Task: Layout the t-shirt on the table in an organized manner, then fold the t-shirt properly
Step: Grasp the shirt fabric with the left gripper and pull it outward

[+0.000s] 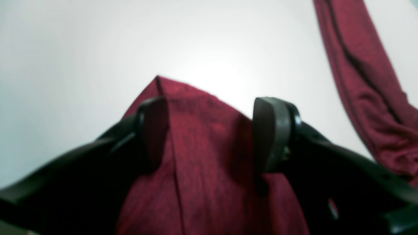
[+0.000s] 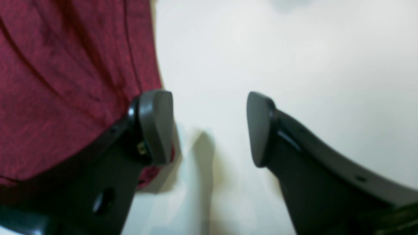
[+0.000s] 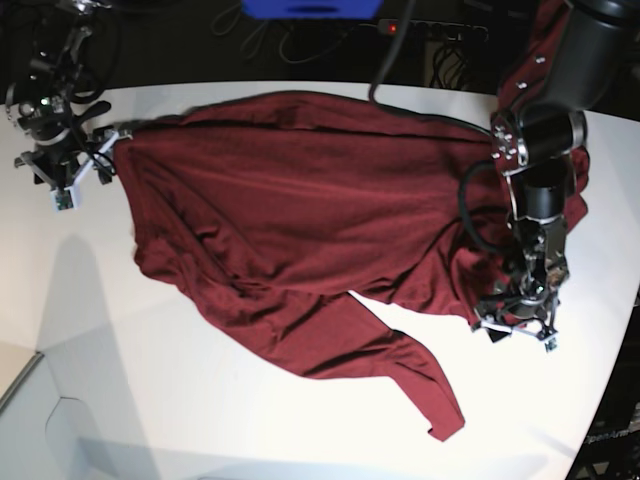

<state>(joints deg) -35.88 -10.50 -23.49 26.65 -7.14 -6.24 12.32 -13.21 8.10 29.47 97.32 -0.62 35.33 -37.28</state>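
The maroon t-shirt [image 3: 300, 200] lies spread and wrinkled across the white table [image 3: 150, 390], with one long sleeve [image 3: 400, 370] trailing toward the near edge. My left gripper [image 3: 515, 320] [image 1: 212, 130] is open at the shirt's right end. A pointed corner of the fabric [image 1: 196, 137] lies between its two fingers, and another strip of the shirt [image 1: 359, 75] runs along the upper right. My right gripper [image 3: 80, 155] [image 2: 209, 127] is open over bare table [image 2: 294, 65] at the shirt's left end. The shirt's edge [image 2: 65, 81] is beside its left finger [image 2: 156, 127].
A blue object [image 3: 310, 8] sits beyond the table's far edge, and a power strip beyond its near right edge. The table's curved edge [image 3: 610, 340] runs close to my left arm. More red cloth [image 3: 545, 30] hangs behind that arm.
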